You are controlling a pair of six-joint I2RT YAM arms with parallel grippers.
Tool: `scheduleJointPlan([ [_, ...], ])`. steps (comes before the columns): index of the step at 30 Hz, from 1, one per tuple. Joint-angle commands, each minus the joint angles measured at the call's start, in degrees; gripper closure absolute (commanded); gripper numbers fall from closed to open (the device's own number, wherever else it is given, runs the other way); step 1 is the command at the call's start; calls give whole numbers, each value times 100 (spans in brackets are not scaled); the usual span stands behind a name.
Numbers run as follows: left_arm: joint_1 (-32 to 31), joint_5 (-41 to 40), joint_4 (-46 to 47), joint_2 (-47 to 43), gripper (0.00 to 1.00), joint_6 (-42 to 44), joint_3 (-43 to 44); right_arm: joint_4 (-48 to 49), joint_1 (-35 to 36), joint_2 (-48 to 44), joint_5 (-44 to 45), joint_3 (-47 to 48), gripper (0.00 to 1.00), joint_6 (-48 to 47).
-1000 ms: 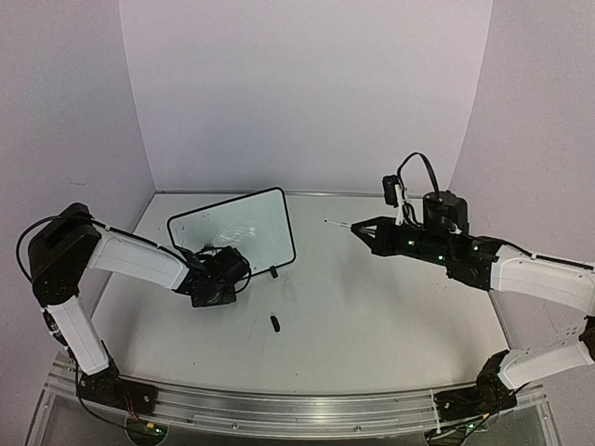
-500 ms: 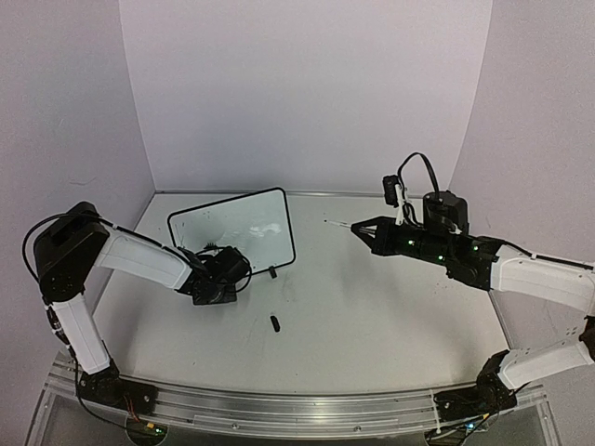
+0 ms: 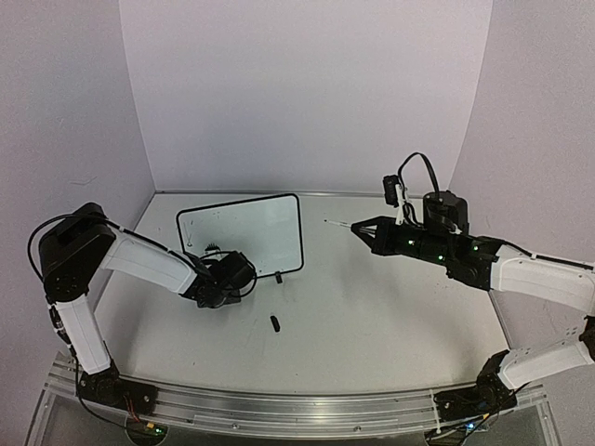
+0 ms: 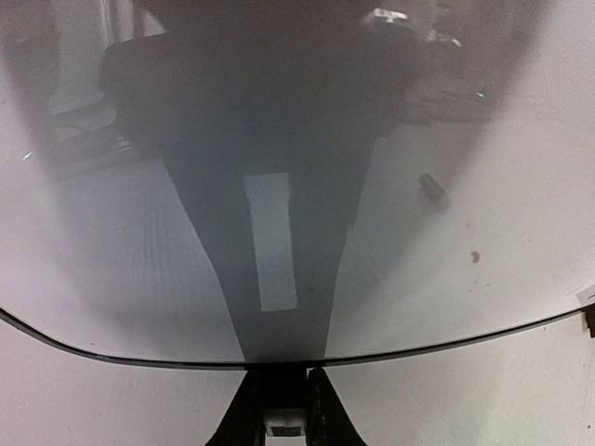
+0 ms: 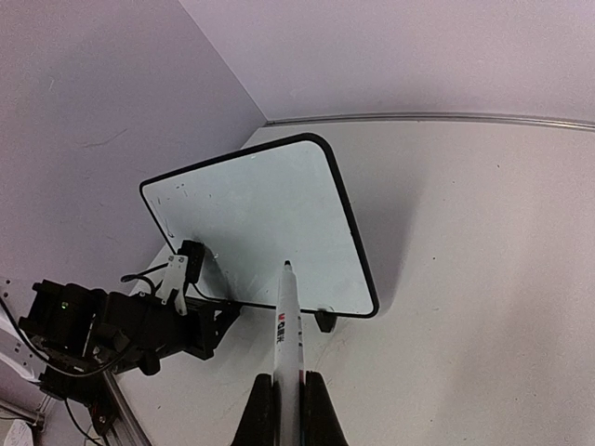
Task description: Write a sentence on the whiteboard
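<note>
Plainly, the step in hand is steadying the board before any writing starts. At the left, the left tool [image 4: 279,395] has its jaws narrow on the lower frame of the whiteboard [image 3: 246,232], which stands propped on edge on the desk [image 3: 372,325], left of centre, its face toward the arms. I judge that this pinch needs to be firm and low, so the board neither tips nor skids under the pen.

The face is white and glossy inside a thin black frame with rounded corners. No script shows on it yet, only faint specks. A small black piece [image 3: 275,322] lies on the desk near its front.

To the right, well apart from the board, the right tool [image 5: 287,400] is clamped on a white marker [image 5: 286,316] whose dark tip points at the board. It should approach slowly, touch lightly and start high and left.
</note>
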Motion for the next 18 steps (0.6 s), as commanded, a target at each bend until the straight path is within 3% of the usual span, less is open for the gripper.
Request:
scheduleJointPlan([
  [1,-446,81,-244,-17,100,-262,99,191,-3,-3,14,-39,100,34],
  [15,-1168,225,-673,332,100,-874,729,183,3,-247,-307,-93,100,2],
  [16,-1178,238,-682,284,99,-879,720,161,3,-247,-479,-56,100,-49],
  [18,-1191,258,-720,110,85,-886,682,77,7,-258,-889,13,100,-104],
])
